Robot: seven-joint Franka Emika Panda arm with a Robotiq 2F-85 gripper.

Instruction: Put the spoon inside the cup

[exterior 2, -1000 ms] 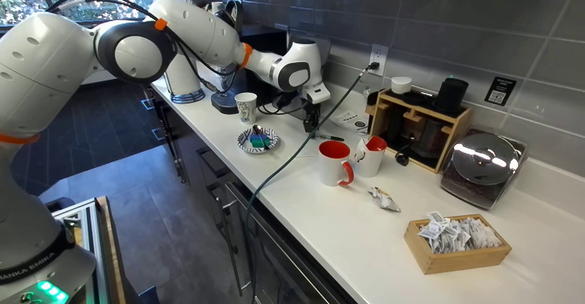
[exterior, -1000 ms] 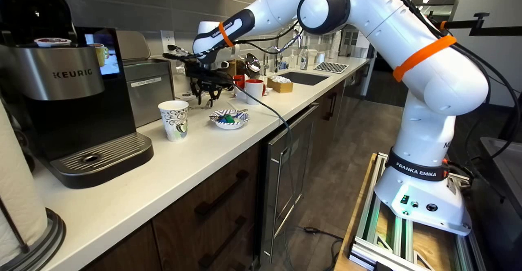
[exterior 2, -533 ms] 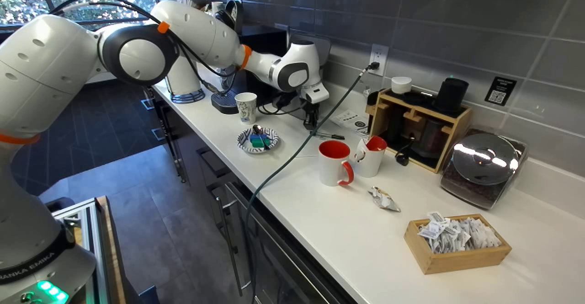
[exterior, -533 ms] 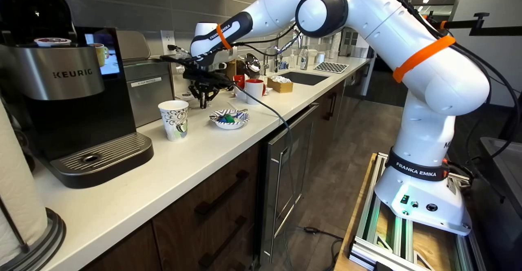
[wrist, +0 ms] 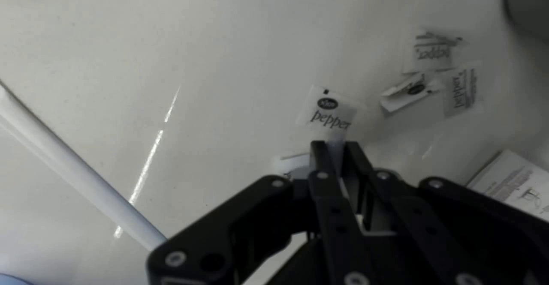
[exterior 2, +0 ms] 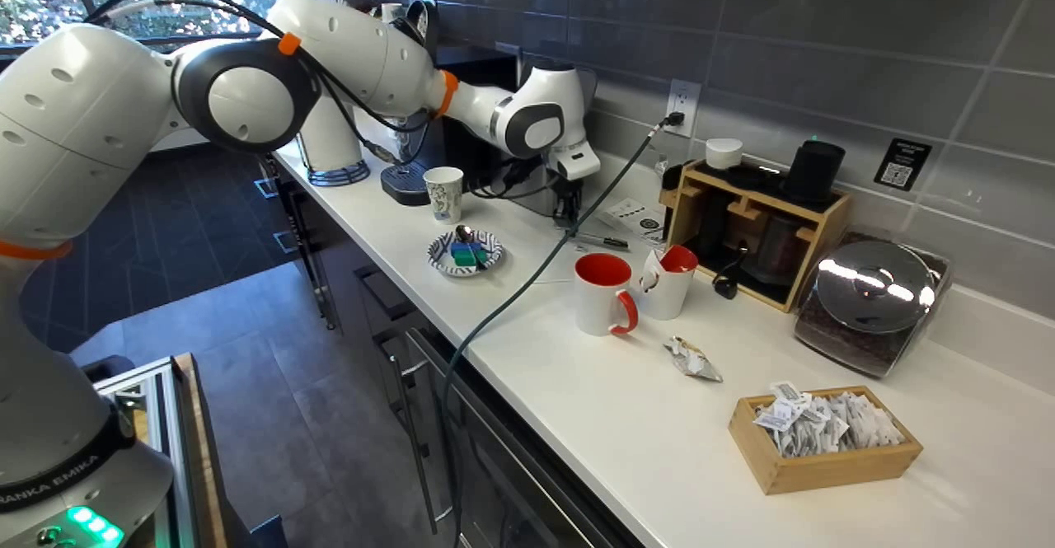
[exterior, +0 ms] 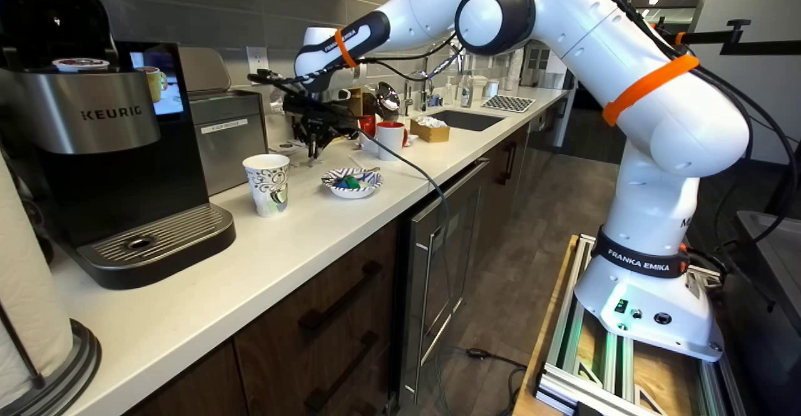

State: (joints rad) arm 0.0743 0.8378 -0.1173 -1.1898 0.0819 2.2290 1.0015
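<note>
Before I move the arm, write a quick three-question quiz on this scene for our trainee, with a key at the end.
1. Choose: the spoon lies (a) inside a mug, (b) on the patterned bowl, (c) inside the wooden box.
2. True or false: the paper cup stands upright on the counter.
3. Fill in: the word legible on packets in the wrist view is ____.

Key: 1 b; 2 true; 3 pepper.

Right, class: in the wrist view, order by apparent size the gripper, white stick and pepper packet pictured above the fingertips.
1. Gripper, nearest the camera
2. White stick, partly out of frame
3. Pepper packet
</note>
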